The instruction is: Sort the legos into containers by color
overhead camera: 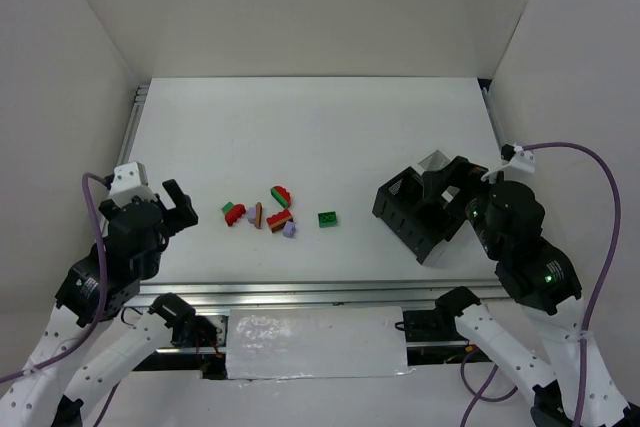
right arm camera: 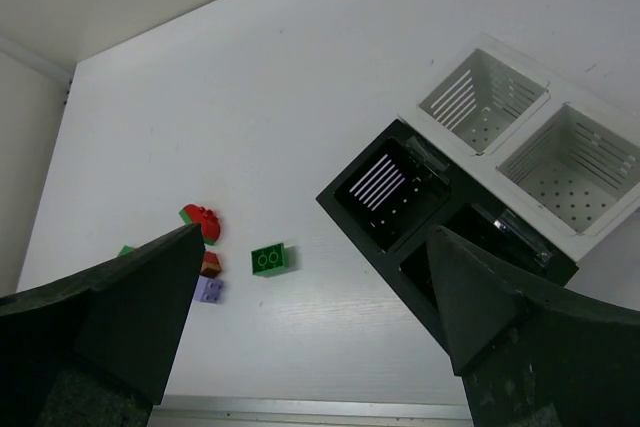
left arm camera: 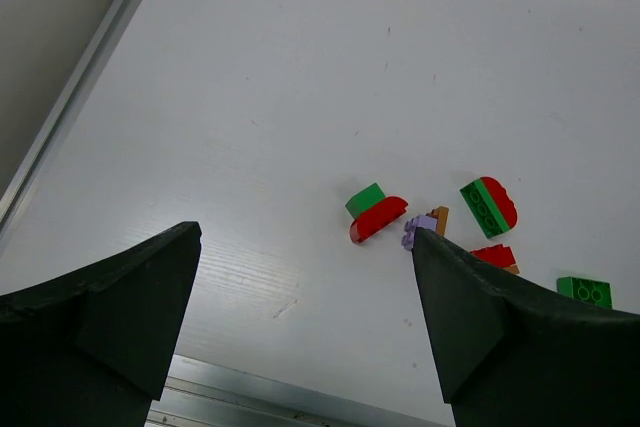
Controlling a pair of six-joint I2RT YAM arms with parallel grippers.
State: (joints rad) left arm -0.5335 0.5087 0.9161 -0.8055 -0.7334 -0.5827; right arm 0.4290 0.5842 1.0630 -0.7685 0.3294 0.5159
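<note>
Lying on the table (overhead camera: 300, 117): the bricks (overhead camera: 265, 213), loose in a small cluster left of centre, well apart from the bins (right arm camera: 375, 247).
Cluster: 1 red-and-green piece (overhead camera: 233, 213) at the left end, 1 thin brown strip (overhead camera: 259, 215) just beside it, 1 red-and-green dome (overhead camera: 282, 194) at the far side, 1 red brick (overhead camera: 279, 219) and 1 lavender brick (overhead camera: 289, 230) at the near side.
Green brick (overhead camera: 327, 218): alone on the table, just right of the cluster, studs up.
Bins: 1 block of 4 square open cells on the right of the table, set at an angle to its edges; 2 cells are white-walled, 2 black.
Left gripper (left arm camera: 303, 233): fingers wide apart, holding nothing, over the left part of the table with the cluster ahead of it and to the right.
Right gripper (right arm camera: 315, 235): fingers wide apart, holding nothing, over the near side of the bins, with the black cells closest.
</note>
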